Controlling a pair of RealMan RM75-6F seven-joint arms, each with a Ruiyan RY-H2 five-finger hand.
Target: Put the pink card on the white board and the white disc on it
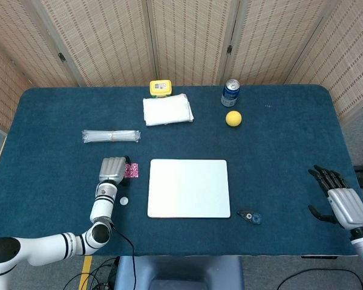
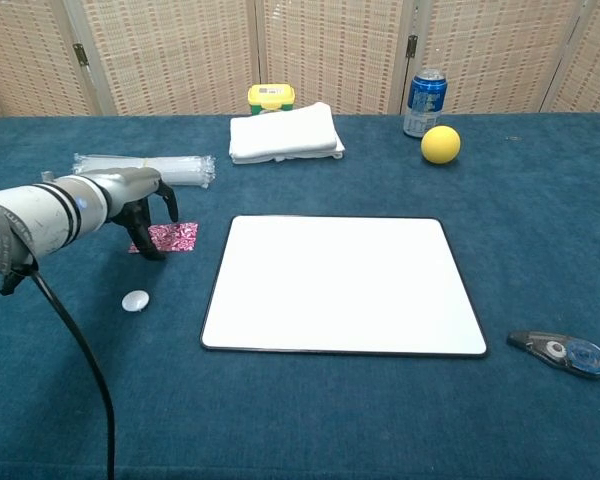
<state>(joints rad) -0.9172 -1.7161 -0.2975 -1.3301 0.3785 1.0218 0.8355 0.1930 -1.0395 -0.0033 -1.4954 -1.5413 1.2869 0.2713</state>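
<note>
The pink card lies flat on the blue table just left of the white board. My left hand hovers over the card's left edge with its fingers arched downward; a fingertip touches the table at the card's near left corner. It holds nothing. The white disc sits on the table in front of the card, apart from the hand. My right hand rests open at the table's right edge, far from everything.
A blue tape dispenser lies right of the board's near corner. At the back stand a folded white cloth, a yellow box, a can and a yellow ball. A straw pack lies behind my left hand.
</note>
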